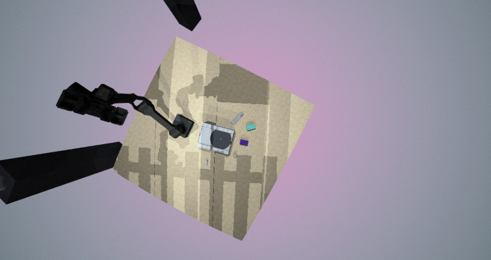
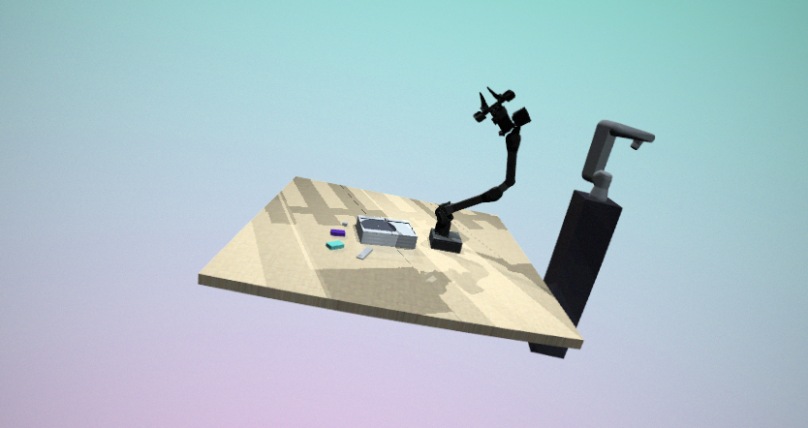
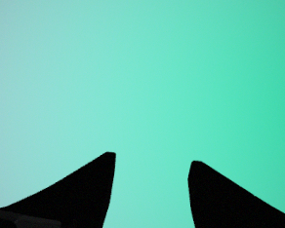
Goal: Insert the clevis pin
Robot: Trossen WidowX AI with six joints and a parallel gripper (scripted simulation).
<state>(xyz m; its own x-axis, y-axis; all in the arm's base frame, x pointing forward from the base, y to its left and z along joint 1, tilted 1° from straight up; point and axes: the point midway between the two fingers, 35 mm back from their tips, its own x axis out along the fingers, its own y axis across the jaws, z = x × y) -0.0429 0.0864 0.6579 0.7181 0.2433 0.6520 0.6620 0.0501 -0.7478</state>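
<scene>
Beside tray (image 1: 205,138) (image 2: 388,238), pin (image 1: 206,163) too small to read.

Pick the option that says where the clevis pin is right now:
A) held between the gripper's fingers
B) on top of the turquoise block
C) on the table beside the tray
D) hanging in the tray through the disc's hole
C: the clevis pin is on the table beside the tray, away from the disc and the raised gripper.
</scene>
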